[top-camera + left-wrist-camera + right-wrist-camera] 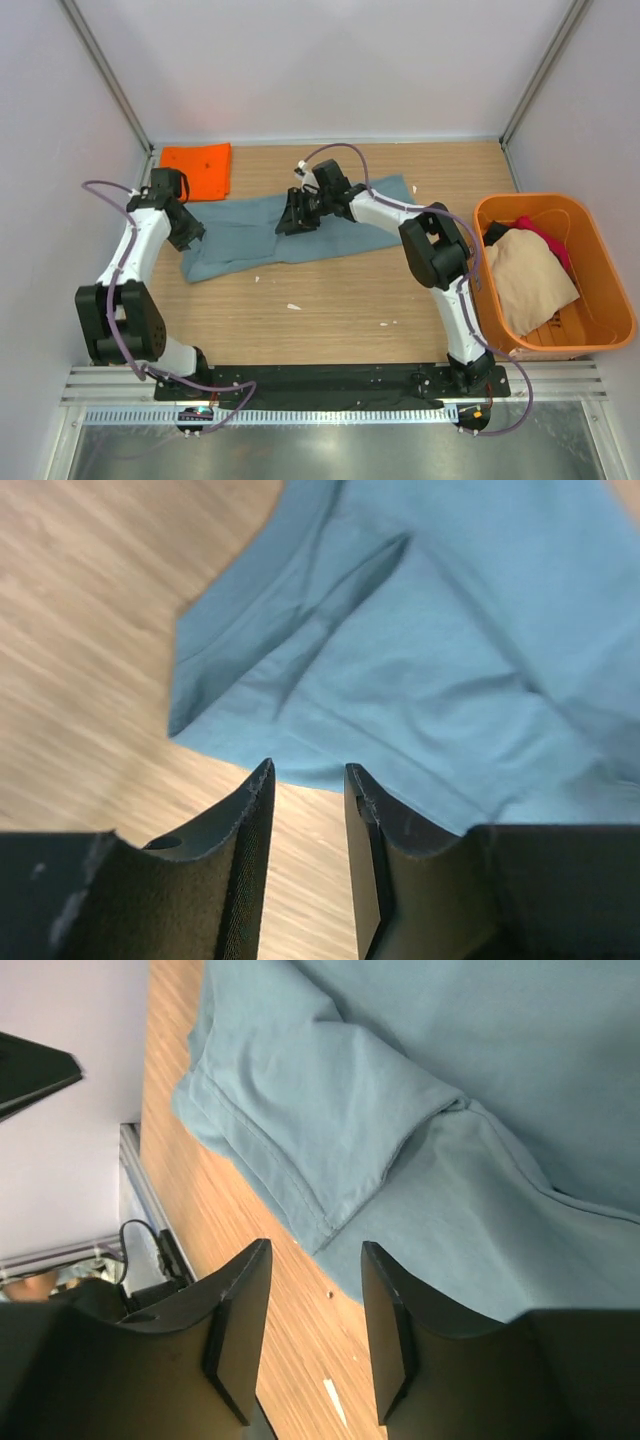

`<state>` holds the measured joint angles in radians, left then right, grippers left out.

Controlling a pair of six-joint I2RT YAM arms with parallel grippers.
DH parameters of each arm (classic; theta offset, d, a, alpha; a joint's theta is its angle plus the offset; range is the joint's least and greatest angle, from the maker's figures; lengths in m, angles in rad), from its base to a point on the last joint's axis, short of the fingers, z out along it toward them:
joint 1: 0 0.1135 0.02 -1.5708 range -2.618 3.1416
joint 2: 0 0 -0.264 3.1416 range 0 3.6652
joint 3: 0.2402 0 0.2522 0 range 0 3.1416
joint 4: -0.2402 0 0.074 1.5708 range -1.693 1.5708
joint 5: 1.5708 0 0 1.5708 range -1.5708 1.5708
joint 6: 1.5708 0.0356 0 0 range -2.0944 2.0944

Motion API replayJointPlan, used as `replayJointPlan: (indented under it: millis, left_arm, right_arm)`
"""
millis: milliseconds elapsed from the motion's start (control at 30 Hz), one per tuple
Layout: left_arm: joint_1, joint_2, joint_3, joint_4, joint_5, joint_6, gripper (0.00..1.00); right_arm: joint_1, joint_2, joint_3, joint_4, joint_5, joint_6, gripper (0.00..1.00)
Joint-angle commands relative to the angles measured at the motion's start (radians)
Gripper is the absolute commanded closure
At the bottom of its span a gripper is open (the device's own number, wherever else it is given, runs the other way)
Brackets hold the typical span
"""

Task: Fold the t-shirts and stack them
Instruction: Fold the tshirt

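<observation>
Done: bright orange cloth shirt [197, 170], folded, back left of wooden bench [330, 310]. Half folded: big grey-blue cloth shirt [250, 240], mid-bench. Left gripper [307, 770], right gripper [316, 1250] over it, jaws part open, empty. To do: beige cloth shirt [525, 275], red cloth shirt [548, 240] in orange plastic tub [570, 345].

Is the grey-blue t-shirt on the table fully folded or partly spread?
Partly folded: the grey-blue t-shirt lies as a long narrow strip on the table, a sleeve doubled over its body in the right wrist view.
</observation>
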<state>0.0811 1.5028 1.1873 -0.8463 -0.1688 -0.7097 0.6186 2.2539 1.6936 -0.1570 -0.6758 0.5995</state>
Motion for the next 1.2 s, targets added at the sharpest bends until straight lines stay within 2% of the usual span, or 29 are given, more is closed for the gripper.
replayJointPlan:
  millis: [0, 33, 167, 333, 400, 567, 667, 833, 967, 1167]
  left_arm:
    - [0.003, -0.03, 0.011, 0.082, 0.061, -0.031, 0.65]
    - [0.0, -0.012, 0.014, 0.11, 0.096, -0.042, 0.67]
    - [-0.021, 0.1, 0.031, 0.159, 0.195, -0.096, 0.73]
    - [-0.032, 0.184, 0.02, 0.233, 0.177, -0.134, 0.73]
    - [-0.032, 0.204, 0.014, 0.242, 0.175, -0.137, 0.73]
    - [-0.03, 0.263, -0.018, 0.239, 0.108, -0.157, 0.72]
    - [-0.027, 0.275, -0.057, 0.211, 0.057, -0.174, 0.7]
    - [0.014, 0.301, -0.077, 0.204, 0.057, -0.146, 0.69]
    - [0.009, 0.263, -0.049, 0.204, 0.065, -0.077, 0.68]
    - [-0.003, 0.059, -0.046, 0.138, 0.06, -0.043, 0.64]
  right_arm:
    - [-0.019, -0.071, 0.093, -0.094, 0.084, -0.099, 0.54]
    - [-0.017, -0.01, 0.194, -0.157, 0.082, -0.105, 0.56]
    - [0.004, 0.104, 0.345, -0.174, 0.091, -0.072, 0.63]
    - [0.027, 0.231, 0.471, -0.156, 0.061, -0.017, 0.64]
    - [0.036, 0.246, 0.471, -0.135, 0.045, 0.026, 0.65]
    - [0.05, 0.245, 0.405, -0.111, 0.055, 0.017, 0.65]
    - [0.046, 0.248, 0.387, -0.154, 0.084, -0.039, 0.66]
    - [0.033, 0.274, 0.423, -0.275, 0.156, -0.168, 0.66]
    - [0.033, 0.27, 0.468, -0.348, 0.183, -0.216, 0.64]
    - [0.046, 0.162, 0.497, -0.409, 0.194, -0.208, 0.59]
